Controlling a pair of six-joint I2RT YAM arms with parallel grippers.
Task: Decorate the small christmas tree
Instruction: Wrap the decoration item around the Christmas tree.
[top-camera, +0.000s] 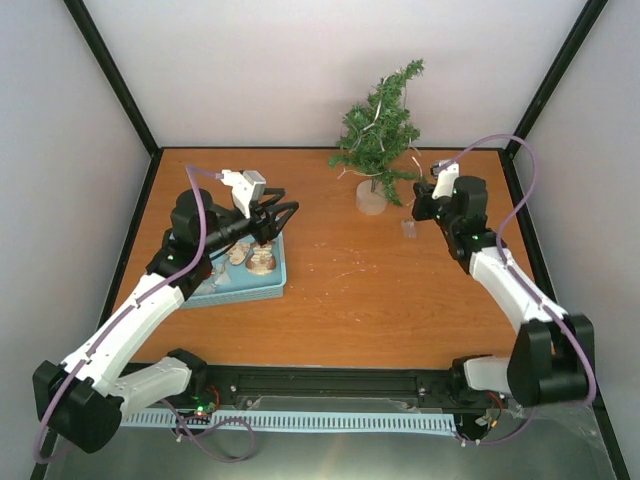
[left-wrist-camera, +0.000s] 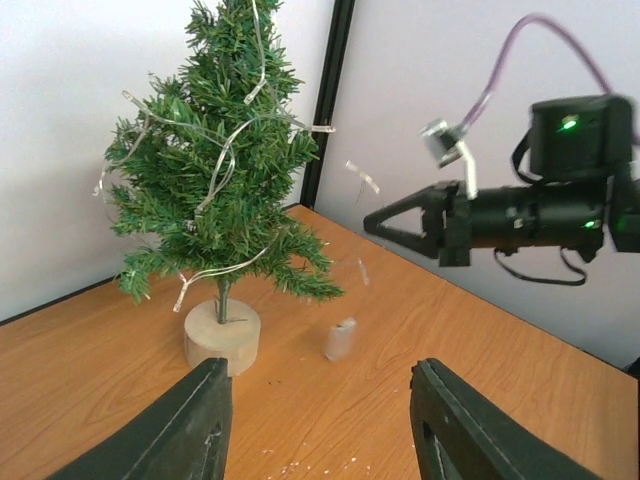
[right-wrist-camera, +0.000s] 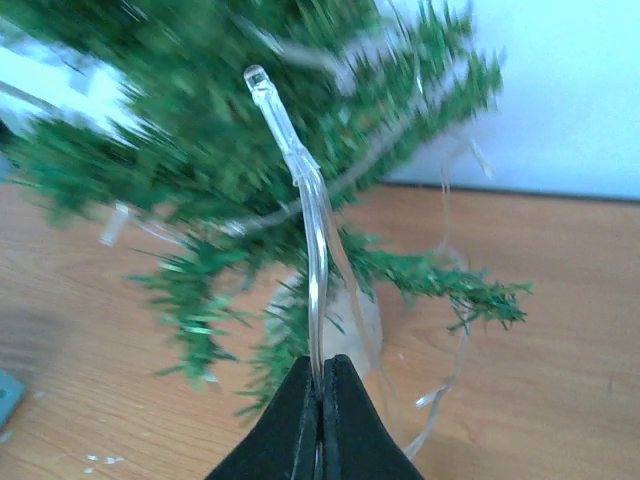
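as right tool (right-wrist-camera: 320, 368) pinches a light wire (right-wrist-camera: 316, 250), tree (right-wrist-camera: 200, 140) crowds close behind

No text, label, brand, number or sign can be read.

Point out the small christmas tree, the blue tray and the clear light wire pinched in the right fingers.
small christmas tree (top-camera: 380, 130), top external view, on its green branches.
blue tray (top-camera: 240, 293), top external view, on its near rim.
clear light wire (right-wrist-camera: 314, 230), right wrist view, mid-strand below the bulb tip.
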